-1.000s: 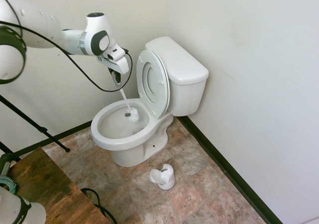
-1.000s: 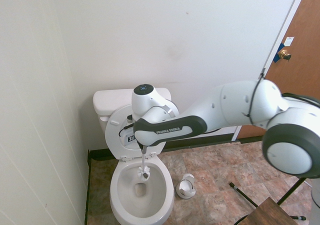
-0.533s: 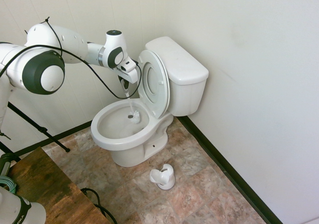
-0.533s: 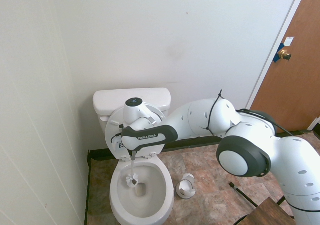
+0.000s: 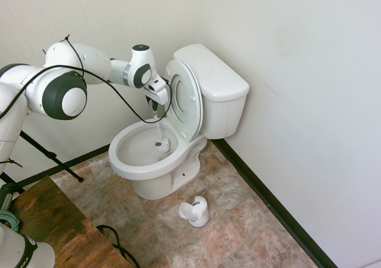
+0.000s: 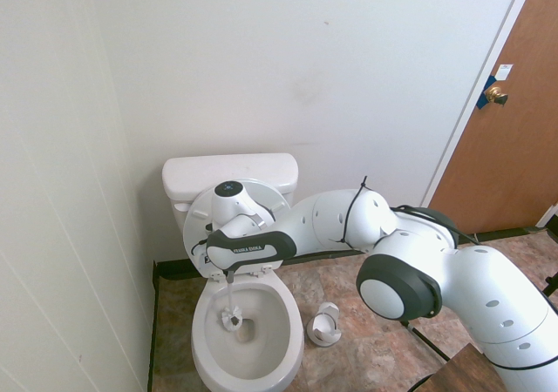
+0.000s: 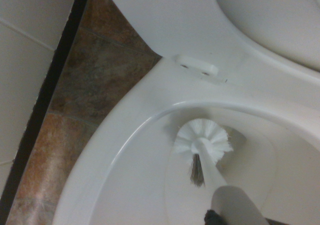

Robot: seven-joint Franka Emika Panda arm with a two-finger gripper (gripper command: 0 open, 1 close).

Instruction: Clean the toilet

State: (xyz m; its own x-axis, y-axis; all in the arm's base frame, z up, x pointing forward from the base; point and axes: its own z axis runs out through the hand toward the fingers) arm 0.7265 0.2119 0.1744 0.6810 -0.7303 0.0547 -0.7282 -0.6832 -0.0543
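Note:
The white toilet [image 5: 138, 164] stands against the wall with its seat and lid [image 5: 182, 99] raised against the tank [image 5: 215, 76]. My gripper [image 5: 156, 108] hangs over the back of the bowl, just in front of the lid, shut on the thin handle of a white toilet brush. The brush head [image 5: 162, 143] is down inside the bowl near the drain. From the other side, the gripper [image 6: 230, 275] is above the bowl [image 6: 209, 357] and the brush head [image 6: 232, 320] rests on the inner wall. The wrist view shows the round bristle head [image 7: 204, 139] under the rim [image 7: 125, 150].
A small white brush holder [image 5: 195, 211] stands on the tiled floor beside the toilet's base, also seen from the other side [image 6: 325, 324]. A wooden table corner [image 5: 53, 220] lies at the near left. Walls close in behind and beside the toilet. A brown door [image 6: 514, 131] is at the far right.
The arm has folded in and the wrist has come down closer to the raised lid. The brush head has shifted lower and sideways inside the bowl.

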